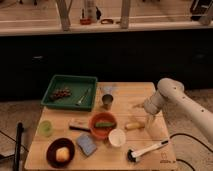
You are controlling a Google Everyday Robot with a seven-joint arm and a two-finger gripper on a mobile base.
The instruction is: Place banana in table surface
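Yellow-tan banana (133, 125), lying on the table (134, 95), was judged light, soft; mid-body hold advised. Gripper (150, 119) was seen just beside; its state undetermined.

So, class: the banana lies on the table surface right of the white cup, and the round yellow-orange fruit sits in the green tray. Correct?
No: the camera view shows the round yellow-orange fruit in the dark bowl, not the green tray. The banana does lie on the table surface right of the white cup, the gripper close on its right.
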